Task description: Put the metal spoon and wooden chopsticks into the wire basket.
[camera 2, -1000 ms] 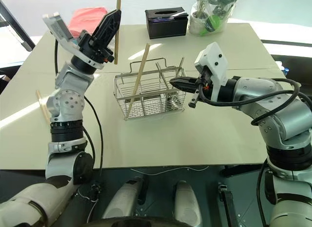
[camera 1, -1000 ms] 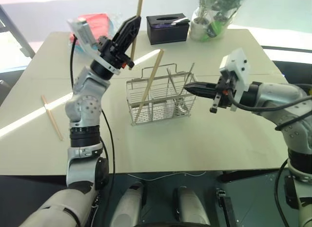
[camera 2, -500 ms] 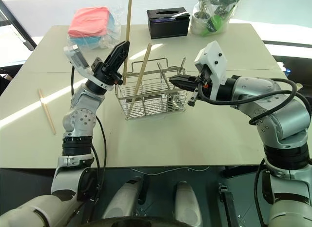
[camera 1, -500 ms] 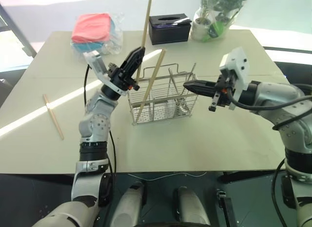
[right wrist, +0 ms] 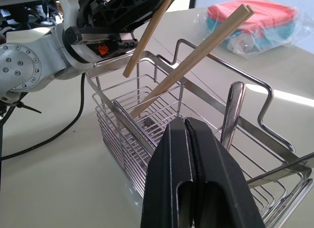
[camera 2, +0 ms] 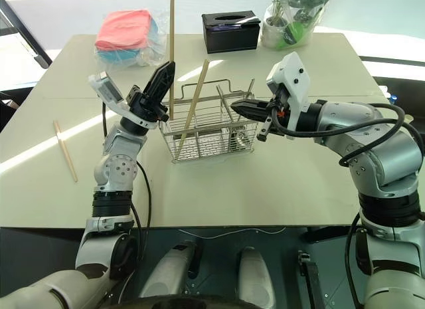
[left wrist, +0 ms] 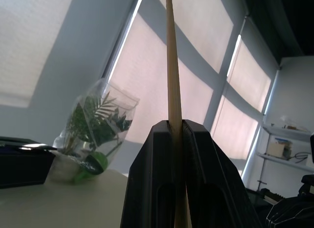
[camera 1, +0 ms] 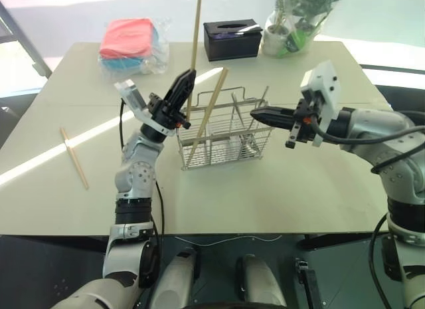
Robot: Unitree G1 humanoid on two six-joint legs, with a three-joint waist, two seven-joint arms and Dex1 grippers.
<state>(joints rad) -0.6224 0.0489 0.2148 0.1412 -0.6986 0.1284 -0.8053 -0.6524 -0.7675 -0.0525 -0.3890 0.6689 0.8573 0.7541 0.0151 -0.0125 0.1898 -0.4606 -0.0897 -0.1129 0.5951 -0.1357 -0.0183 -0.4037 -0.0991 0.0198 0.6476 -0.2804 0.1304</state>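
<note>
The wire basket (camera 1: 219,141) stands mid-table. One of the wooden chopsticks (camera 1: 208,115) leans inside it, and the metal spoon (right wrist: 233,108) stands in its right part. My left gripper (camera 1: 188,76) is shut on a second chopstick (camera 1: 196,36), held nearly upright. That stick's lower end (right wrist: 129,71) hangs just above the basket's left end. In the left wrist view the stick (left wrist: 171,71) runs up between the black fingers (left wrist: 149,179). My right gripper (camera 1: 256,114) is shut and empty beside the basket's right end. A third chopstick (camera 1: 73,159) lies on the table at far left.
A black tissue box (camera 1: 231,38) and a bagged potted plant (camera 1: 292,20) stand at the table's far edge. A plastic bag of pink and blue cloths (camera 1: 133,43) lies at the far left. Bare tabletop (camera 1: 279,189) stretches in front of the basket.
My left arm has come down and toward the basket, bringing the held chopstick's lower end over its left end. The right arm has stayed where it was.
</note>
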